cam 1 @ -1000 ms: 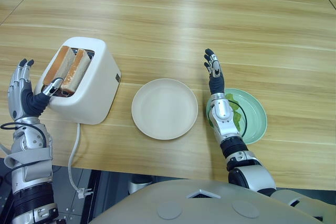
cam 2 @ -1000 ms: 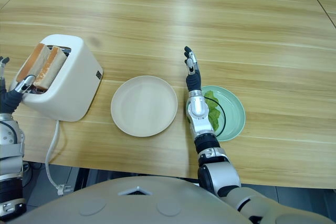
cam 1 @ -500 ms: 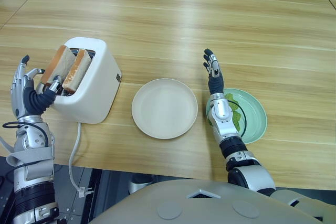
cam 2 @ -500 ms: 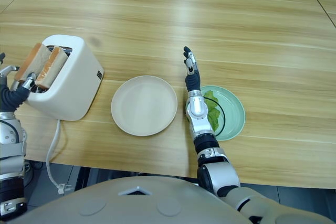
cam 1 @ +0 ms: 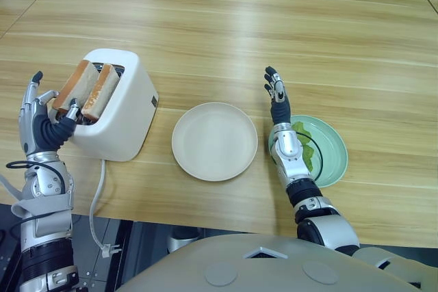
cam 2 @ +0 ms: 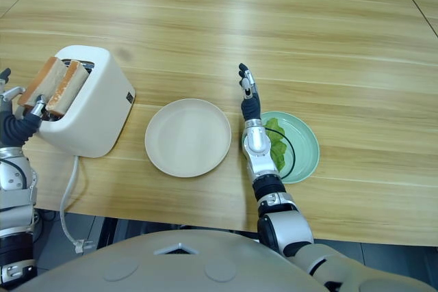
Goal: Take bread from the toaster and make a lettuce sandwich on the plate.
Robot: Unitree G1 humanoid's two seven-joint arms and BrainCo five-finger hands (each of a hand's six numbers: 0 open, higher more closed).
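— So, what has changed at the toaster [cam 1: 116, 111] over the last second?
— The left hand [cam 1: 40, 126] has closed in. A second ago its fingers pointed straight ahead beside the toaster. Now one finger is bent against the outer face of the left slice [cam 1: 74, 83] and the thumb is at its inner face, pinching it. The other fingers point forward.
— Has the bread come out?
— No. The left slice and the second slice [cam 1: 100, 91] both stand in the slots, tilted left, about as high as before.
— And the right hand [cam 1: 275, 91]?
— It has hardly shifted. It is about level above the table [cam 1: 274, 25], fingers straight and holding nothing, between the plate [cam 1: 214, 143] and the green dish [cam 1: 339, 148] of lettuce [cam 1: 306, 147].
— The plate?
— Just right of the toaster, unmoved.
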